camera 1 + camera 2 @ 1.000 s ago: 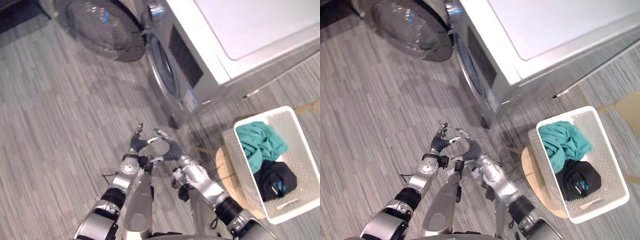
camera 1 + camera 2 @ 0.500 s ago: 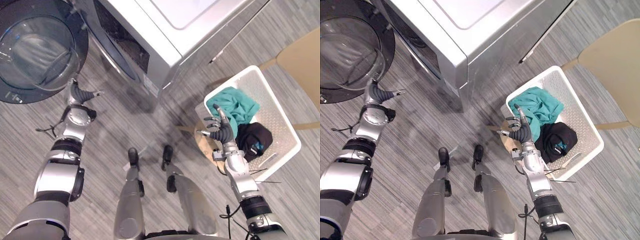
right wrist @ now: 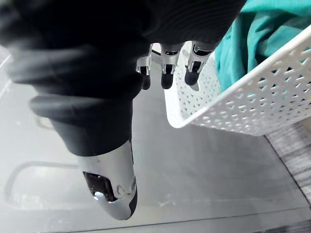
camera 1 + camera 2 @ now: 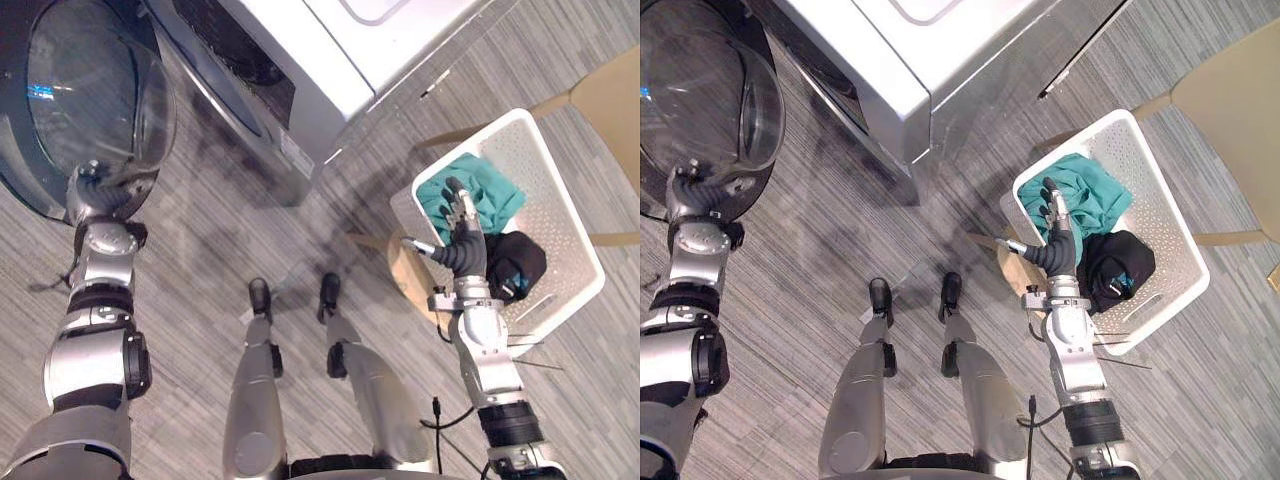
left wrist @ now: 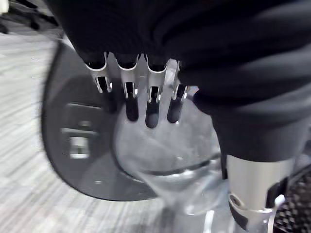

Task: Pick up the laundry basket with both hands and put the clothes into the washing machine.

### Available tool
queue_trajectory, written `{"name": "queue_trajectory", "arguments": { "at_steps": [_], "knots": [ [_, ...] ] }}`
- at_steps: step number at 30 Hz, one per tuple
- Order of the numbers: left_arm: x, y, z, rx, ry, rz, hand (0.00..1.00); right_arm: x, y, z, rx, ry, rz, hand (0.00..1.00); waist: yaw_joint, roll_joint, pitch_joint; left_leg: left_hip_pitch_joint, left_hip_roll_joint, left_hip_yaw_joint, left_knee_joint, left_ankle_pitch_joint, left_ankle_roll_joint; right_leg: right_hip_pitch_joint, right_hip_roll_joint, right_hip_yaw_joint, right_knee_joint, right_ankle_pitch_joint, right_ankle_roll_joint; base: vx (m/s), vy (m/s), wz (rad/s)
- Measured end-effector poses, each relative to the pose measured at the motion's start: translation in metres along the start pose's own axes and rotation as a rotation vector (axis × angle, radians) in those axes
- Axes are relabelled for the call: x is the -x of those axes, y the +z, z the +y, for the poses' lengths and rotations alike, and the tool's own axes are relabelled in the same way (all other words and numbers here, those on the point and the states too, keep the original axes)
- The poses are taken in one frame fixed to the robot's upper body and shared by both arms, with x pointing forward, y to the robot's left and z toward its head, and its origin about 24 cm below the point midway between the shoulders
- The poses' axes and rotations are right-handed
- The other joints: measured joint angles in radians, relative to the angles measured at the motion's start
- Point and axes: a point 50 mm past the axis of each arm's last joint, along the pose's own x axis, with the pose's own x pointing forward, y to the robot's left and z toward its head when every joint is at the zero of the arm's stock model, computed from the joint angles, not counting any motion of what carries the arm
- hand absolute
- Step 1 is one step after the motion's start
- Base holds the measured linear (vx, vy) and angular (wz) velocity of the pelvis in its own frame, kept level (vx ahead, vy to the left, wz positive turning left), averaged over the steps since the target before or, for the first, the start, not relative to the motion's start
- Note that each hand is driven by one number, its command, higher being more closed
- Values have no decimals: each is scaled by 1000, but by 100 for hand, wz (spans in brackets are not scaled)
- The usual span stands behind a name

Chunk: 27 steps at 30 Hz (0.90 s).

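The laundry basket (image 4: 552, 212) lies rightward: open right hand (image 4: 466, 252) by its near corner, open left hand (image 4: 96, 186) well apart at the washer door (image 4: 95, 100)

A round wooden stool (image 4: 406, 270) stood on the grey, streaked plank floor (image 4: 190, 265). A tan seat (image 4: 612, 98) on thin legs sat near it, at the right edge.

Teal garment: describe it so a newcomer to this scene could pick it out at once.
Right of the silver front-loading washing machine sits a white perforated plastic laundry basket. The crumpled teal garment fills the end nearer the machine; its only neighbour there is a black bundled garment.
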Motion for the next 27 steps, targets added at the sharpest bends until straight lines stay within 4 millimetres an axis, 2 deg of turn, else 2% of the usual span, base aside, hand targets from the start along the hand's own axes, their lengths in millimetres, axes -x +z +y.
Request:
{"name": "queue_trajectory", "arguments": {
  "at_steps": [4,13,15,16,19,22,24,25,26,27],
  "knots": [
    [1,-12,3,13,7,51,0,-1,0,-1,-18,1,0,0,14,0,0,-6,1,-20,15,-1,-2,9,1,-13,0,1,-1,43,40,13],
    [1,-11,1,-7,2,38,0,-2,7,0,-19,4,-32,0,23,0,0,-1,-12,-46,11,2,0,23,-6,-36,-1,1,-1,33,56,8],
    [6,-11,-7,-10,-17,25,0,-2,9,1,-18,5,-39,0,22,1,1,17,-12,-44,8,2,0,39,-9,-36,-1,0,-1,55,61,1],
    [11,-12,-17,-22,-48,4,0,-2,10,1,-15,4,-42,0,23,1,1,37,-14,-43,-1,2,0,54,-12,-34,-1,-2,0,65,66,0],
    [35,-17,-48,-15,-131,-59,0,-2,11,1,-3,-3,-50,0,22,1,0,80,-20,-35,-19,3,1,82,-18,-28,3,-11,5,57,77,-3],
    [75,-34,-85,21,-249,-72,0,0,9,2,2,-11,-41,0,23,5,-1,126,-31,-19,-37,1,2,107,-25,-15,24,-30,9,47,73,-11],
    [122,-59,-120,47,-392,-18,0,6,6,-1,9,-28,-21,0,21,16,-12,168,-35,-4,-47,-6,11,124,-33,-4,53,-54,16,48,78,-11],
    [135,-66,-128,51,-429,0,0,8,4,-2,16,-34,-10,0,22,22,-23,173,-36,3,-47,-8,13,124,-34,-1,60,-62,25,52,62,-14],
    [160,-81,-140,66,-496,51,0,13,0,-5,31,-44,14,0,22,37,-50,186,-38,20,-48,-17,19,124,-38,14,74,-69,25,73,61,-23],
    [172,-88,-143,77,-526,79,0,15,-2,-6,45,-45,25,0,24,44,-65,194,-39,29,-48,-22,22,125,-39,23,79,-73,28,95,66,-40]
  ]
}}
